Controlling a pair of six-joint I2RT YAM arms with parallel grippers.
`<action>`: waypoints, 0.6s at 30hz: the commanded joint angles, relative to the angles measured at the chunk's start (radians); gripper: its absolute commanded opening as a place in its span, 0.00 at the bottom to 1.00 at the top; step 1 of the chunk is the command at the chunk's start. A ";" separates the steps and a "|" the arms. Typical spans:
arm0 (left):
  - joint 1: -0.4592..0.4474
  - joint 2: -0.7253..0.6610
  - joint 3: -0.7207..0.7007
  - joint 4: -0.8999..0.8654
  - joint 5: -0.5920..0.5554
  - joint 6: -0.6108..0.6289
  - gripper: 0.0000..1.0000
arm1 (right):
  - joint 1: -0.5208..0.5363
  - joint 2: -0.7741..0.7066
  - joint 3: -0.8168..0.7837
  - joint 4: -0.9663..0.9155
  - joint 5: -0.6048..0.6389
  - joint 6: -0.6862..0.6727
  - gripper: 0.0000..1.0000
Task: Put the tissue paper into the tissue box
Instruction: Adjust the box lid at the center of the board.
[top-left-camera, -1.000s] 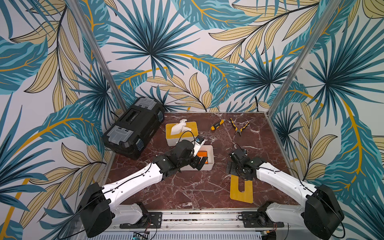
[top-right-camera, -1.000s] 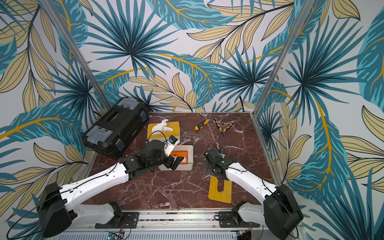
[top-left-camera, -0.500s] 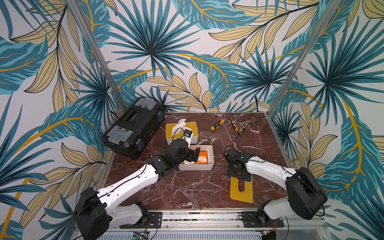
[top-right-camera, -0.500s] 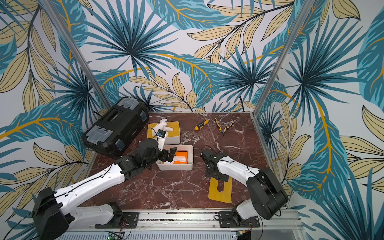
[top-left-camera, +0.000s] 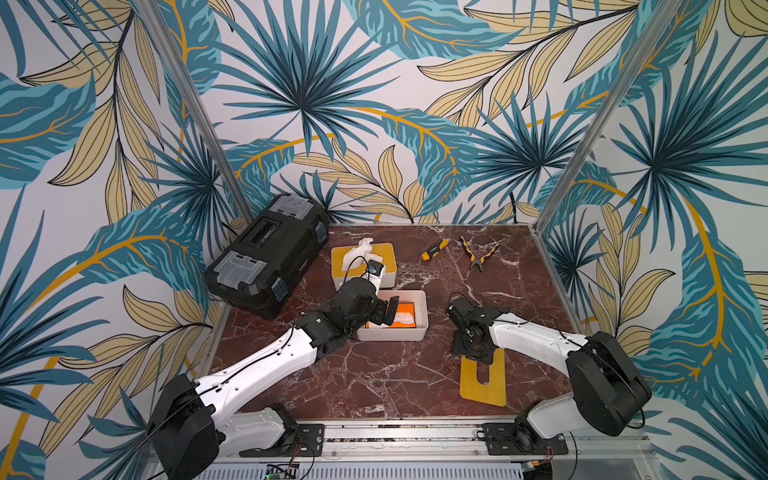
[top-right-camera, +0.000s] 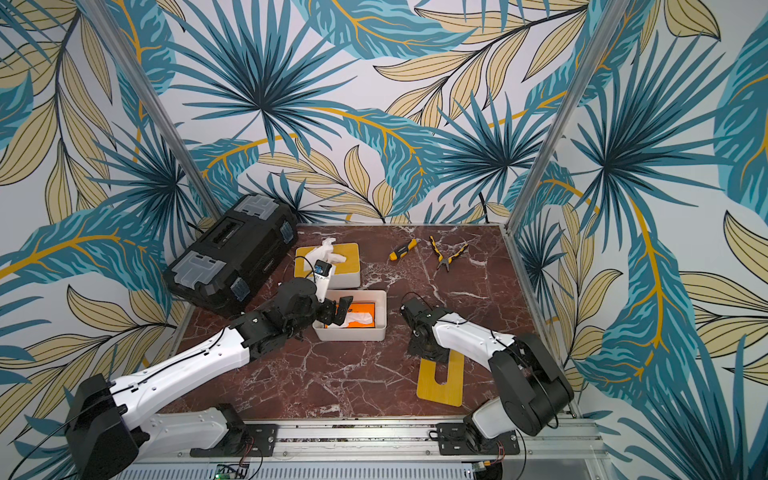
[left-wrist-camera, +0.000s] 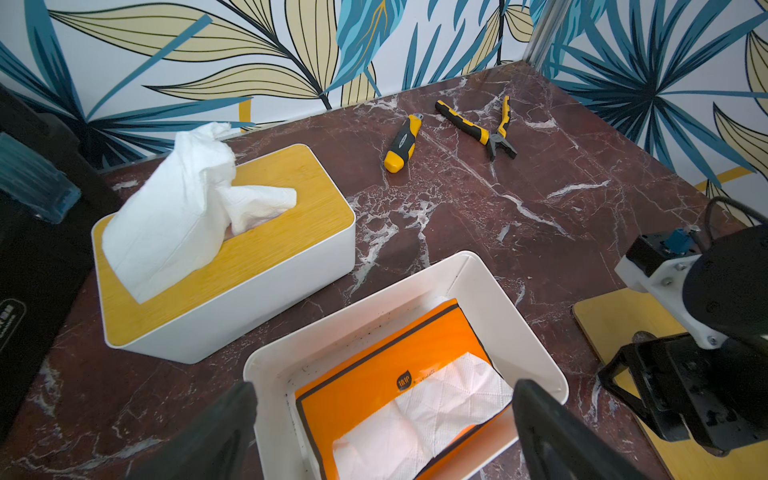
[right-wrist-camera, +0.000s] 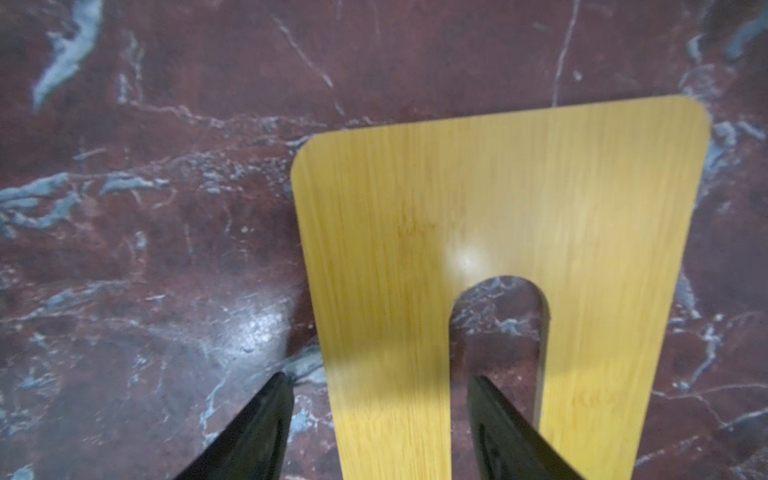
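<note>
The orange tissue paper pack (left-wrist-camera: 374, 365), white tissue showing through its slit, lies inside the open white tissue box (left-wrist-camera: 490, 299), seen in both top views (top-left-camera: 390, 334) (top-right-camera: 353, 334). My left gripper (left-wrist-camera: 384, 388) hangs open over the box's left end, its fingers (left-wrist-camera: 216, 436) wide on either side of the pack and touching nothing. The box's slotted wooden lid (right-wrist-camera: 498, 187) lies flat on the table to the right (top-left-camera: 484, 384). My right gripper (right-wrist-camera: 378, 377) stands low over the lid's far end, open, with one leg of the lid between its jaws and a gap on each side.
A second tissue box (top-left-camera: 361, 259) with a wooden lid and tissue poking out stands behind the open one. A black toolbox (top-left-camera: 266, 253) fills the back left. A yellow-handled knife (top-left-camera: 434, 249) and pliers (top-left-camera: 478, 255) lie at the back right.
My right gripper has come down over the lid's far end and its jaws have narrowed. The left gripper has drawn back slightly toward the box's left end, still open.
</note>
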 joint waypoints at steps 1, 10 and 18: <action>0.005 -0.009 -0.026 -0.015 -0.011 0.006 1.00 | -0.001 0.019 -0.032 0.019 -0.019 0.017 0.70; 0.009 -0.014 -0.026 -0.030 -0.025 0.011 1.00 | -0.001 0.027 -0.059 0.027 -0.035 0.022 0.63; 0.011 -0.032 -0.030 -0.041 -0.043 0.018 1.00 | 0.001 0.063 -0.060 0.102 -0.097 0.039 0.52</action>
